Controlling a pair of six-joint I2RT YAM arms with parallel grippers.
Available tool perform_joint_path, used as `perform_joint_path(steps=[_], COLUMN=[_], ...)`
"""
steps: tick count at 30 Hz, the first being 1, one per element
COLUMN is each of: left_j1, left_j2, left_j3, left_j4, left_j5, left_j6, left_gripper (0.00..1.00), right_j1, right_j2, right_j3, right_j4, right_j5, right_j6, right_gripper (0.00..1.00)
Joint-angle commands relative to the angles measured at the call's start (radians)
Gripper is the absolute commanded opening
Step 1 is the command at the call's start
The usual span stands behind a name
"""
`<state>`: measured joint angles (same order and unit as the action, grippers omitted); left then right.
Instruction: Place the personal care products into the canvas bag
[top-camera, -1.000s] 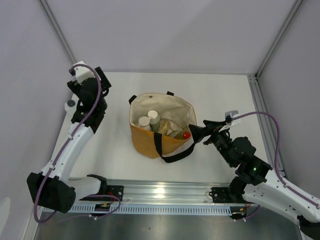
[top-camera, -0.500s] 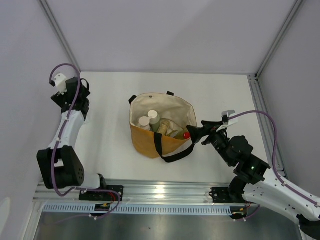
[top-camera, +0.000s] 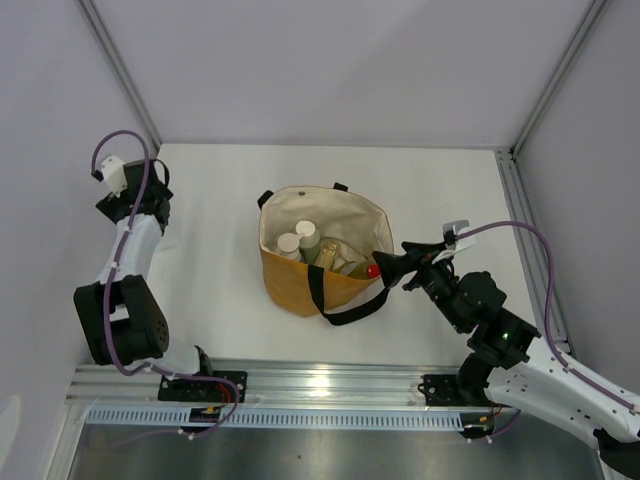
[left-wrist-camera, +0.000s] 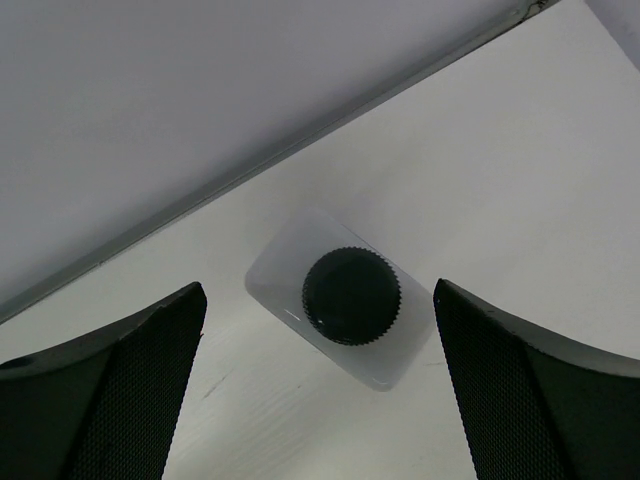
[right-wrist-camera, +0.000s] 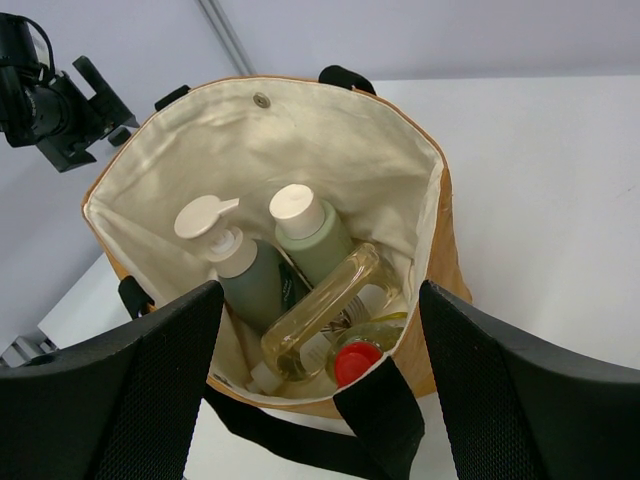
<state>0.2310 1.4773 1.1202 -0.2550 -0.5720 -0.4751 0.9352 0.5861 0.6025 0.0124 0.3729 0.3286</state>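
Note:
The tan canvas bag (top-camera: 300, 285) stands open mid-table, and its cream lining (right-wrist-camera: 330, 150) shows in the right wrist view. Inside are a grey-green pump bottle (right-wrist-camera: 250, 285), a pale green bottle with a beige cap (right-wrist-camera: 315, 245), an amber bottle (right-wrist-camera: 325, 305) lying aslant and a yellow bottle with a red cap (right-wrist-camera: 355, 362). My right gripper (right-wrist-camera: 320, 290) is open and empty, just above the bag's near rim (top-camera: 388, 268). The clear square bottle with a black cap (left-wrist-camera: 350, 298) stands upright on the table. My left gripper (left-wrist-camera: 318, 292) is open directly above it, apart from it.
The left arm (top-camera: 135, 195) reaches to the table's far left edge beside the side wall (left-wrist-camera: 200, 100). The bag's black strap (right-wrist-camera: 385, 425) hangs over its near rim, under my right gripper. White table (top-camera: 450, 190) lies around the bag.
My left arm has swung away from the bag to the far left wall. My right gripper has barely moved.

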Motion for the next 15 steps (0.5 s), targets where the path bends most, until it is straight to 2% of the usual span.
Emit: perform_joint_path(steps=[1, 15], left_j1=[0.03, 0.033], left_j2=[0.009, 0.112], left_j3=[0.021, 0.064], left_j4=[-0.052, -0.202], left_j5=[-0.012, 0.005], left_j6=[-0.069, -0.305], left_gripper=[0.98, 0.96], right_j1=[0.005, 0.005], right_j2=[0.003, 0.017], right_j3=[0.006, 0.003], right_j4=[0.026, 0.029], right_j5=[0.017, 0.024], right_j6=[0.001, -0.003], right_gripper=[0.83, 0.83])
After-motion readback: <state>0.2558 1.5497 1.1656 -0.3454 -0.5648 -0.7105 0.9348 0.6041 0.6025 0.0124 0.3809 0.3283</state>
